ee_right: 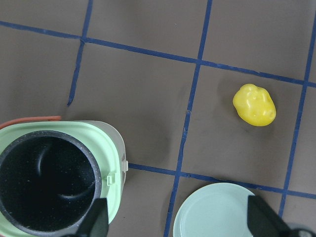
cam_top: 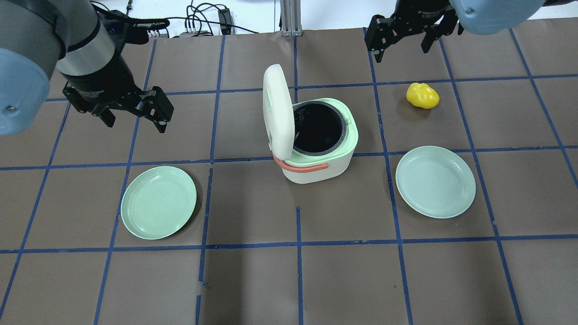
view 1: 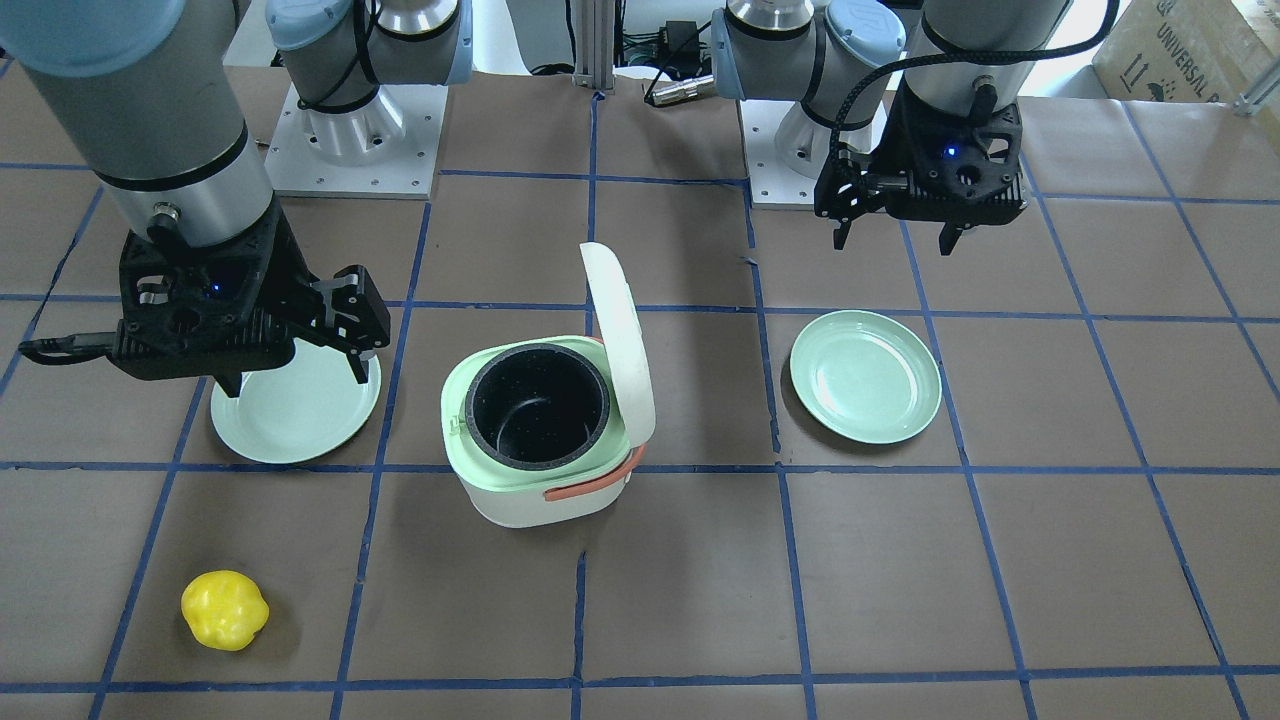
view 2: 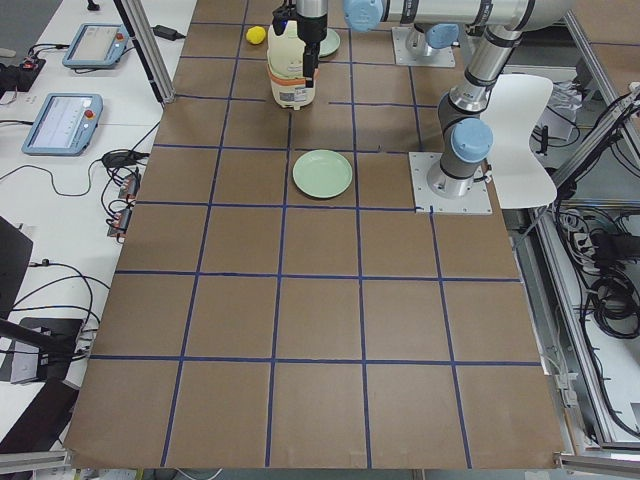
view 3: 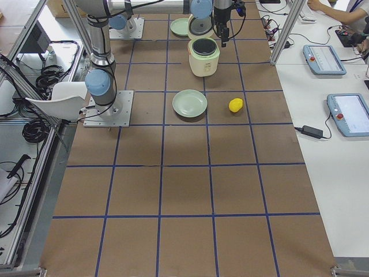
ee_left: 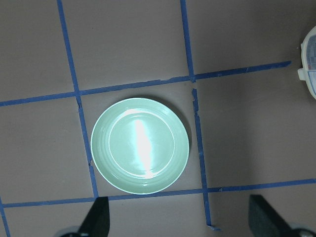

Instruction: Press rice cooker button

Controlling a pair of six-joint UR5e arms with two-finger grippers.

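The white and mint rice cooker (cam_top: 316,169) stands mid-table with its lid (cam_top: 277,110) swung up and the black inner pot (cam_top: 318,128) empty. It also shows in the front view (view 1: 530,500) and the right wrist view (ee_right: 111,143). I cannot make out a button; only a small latch tab (ee_right: 109,180) shows on the rim. My left gripper (cam_top: 135,124) hovers open and empty to the cooker's left, above a green plate (ee_left: 139,145). My right gripper (cam_top: 401,50) hovers open and empty beyond the cooker's right side.
One mint plate (cam_top: 158,201) lies left of the cooker and another (cam_top: 435,180) lies to its right. A yellow pepper-like toy (cam_top: 422,95) lies on the far right side. Blue tape lines grid the brown table.
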